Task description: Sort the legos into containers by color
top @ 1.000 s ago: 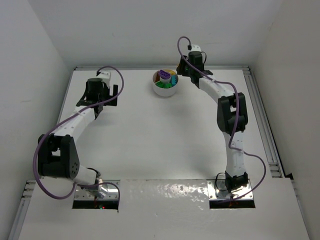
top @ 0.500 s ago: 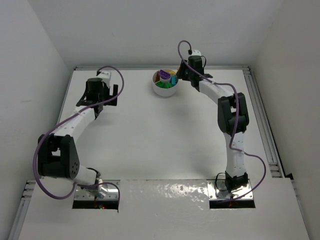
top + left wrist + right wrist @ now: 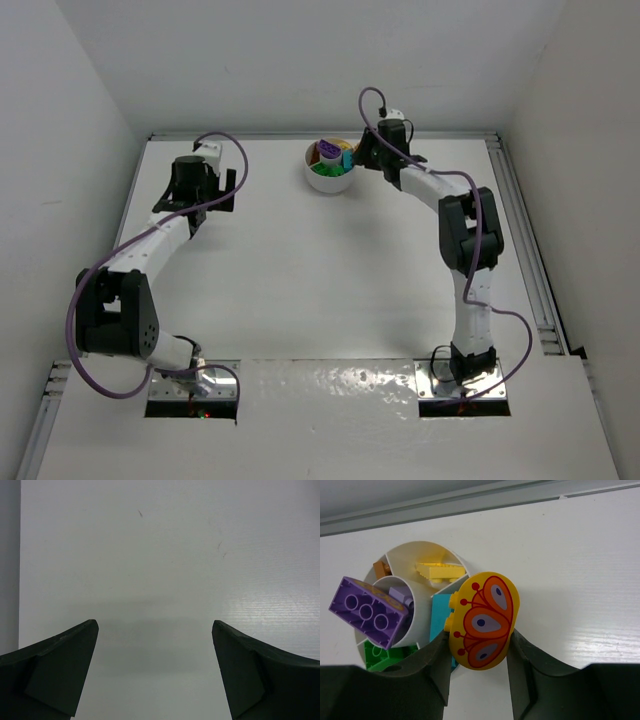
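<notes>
— Your left claw [image 3: 154,630]?
— Spread wide above the desk [image 3: 160,555], holding nothing.
— The dish [image 3: 420,550]?
— One, with one purple brick [image 3: 367,611] tilted at its centre, plus one yellow brick [image 3: 440,571]. Your right claw [image 3: 477,637] pinches one oval orange-patterned brick [image 3: 485,620] at its right rim.

Open table [image 3: 300,270] stretches across the middle, and the left end effector [image 3: 154,625] hangs over bare surface, jaws wide. At the far edge the dish [image 3: 328,184] sits near the rail [image 3: 470,502]. The right end effector [image 3: 477,640] and its yellow piece [image 3: 482,620] cover the dish's right rim, and a tilted purple brick [image 3: 367,611] juts above the centre.
</notes>
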`<state>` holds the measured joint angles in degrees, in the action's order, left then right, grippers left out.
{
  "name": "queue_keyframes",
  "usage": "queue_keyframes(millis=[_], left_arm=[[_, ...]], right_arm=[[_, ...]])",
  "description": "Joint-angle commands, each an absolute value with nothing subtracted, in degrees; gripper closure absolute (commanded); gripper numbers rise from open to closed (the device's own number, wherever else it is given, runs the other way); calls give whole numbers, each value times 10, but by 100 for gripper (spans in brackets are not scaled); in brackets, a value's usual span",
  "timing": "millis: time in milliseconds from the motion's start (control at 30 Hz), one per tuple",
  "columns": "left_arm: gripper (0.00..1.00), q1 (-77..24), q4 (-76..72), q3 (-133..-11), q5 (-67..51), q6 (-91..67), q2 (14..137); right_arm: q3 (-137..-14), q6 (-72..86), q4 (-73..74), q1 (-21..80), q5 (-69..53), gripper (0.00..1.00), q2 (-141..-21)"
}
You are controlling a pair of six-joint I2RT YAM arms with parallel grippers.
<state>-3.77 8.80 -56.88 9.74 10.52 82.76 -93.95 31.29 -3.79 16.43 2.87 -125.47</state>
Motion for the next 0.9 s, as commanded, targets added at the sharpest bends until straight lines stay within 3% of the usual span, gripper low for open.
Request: queue_keyframes(millis=[0, 867], left_arm=[[4, -40, 62, -572, 100, 111, 809], [3, -40, 45, -550, 110, 120, 794]], right_arm=[[-928, 323, -69, 171, 23, 100, -1204], [-817, 384, -91, 199, 13, 100, -1151]])
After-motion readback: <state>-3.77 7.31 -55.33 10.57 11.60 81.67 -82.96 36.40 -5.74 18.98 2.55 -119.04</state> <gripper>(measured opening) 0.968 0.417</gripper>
